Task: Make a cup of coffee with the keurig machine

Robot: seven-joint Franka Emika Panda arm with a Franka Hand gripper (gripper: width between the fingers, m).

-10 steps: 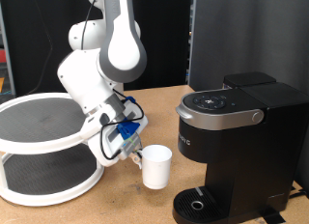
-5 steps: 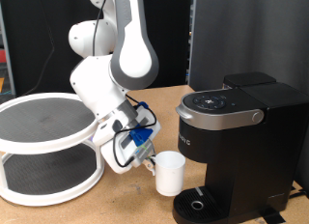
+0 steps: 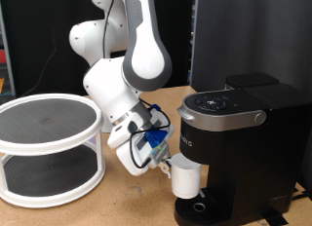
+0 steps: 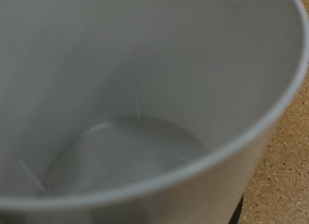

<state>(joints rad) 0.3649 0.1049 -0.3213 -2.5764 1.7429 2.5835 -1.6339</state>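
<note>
Currently the gripper [image 3: 164, 166] is grasping the cup [image 3: 186, 177] by its handle and carries it in front of the keurig machine [image 3: 237, 148], just above the drip tray [image 3: 200, 205] at the machine's base. Cup sits at the machine's front face, on the exterior view's left side of the tray centre, not yet seated on it as far as can be judged.

Step in hand (judgement): placing cup under the outlet.
- Keep cup level; approx. vertical descent only once centred over tray ring.
- Watch clearance btw. cup rim and machine's overhang, plus wrist vs. machine front.
- Release only when base rests flat; a tilted set-down risks tipping.

Orientation: cup upright, mouth up, long axis approx. vertical, slight lean possible. Handle visible in the exterior view, on the cup's left side near the gripper. Wrist view looks straight into the cup [image 4: 135, 108]: interior white, nothing inside, counter [image 4: 286, 156] seen beside the rim.

Tiered rack [image 3: 44, 148] stands well apart from the machine, at the exterior view's left.
</note>
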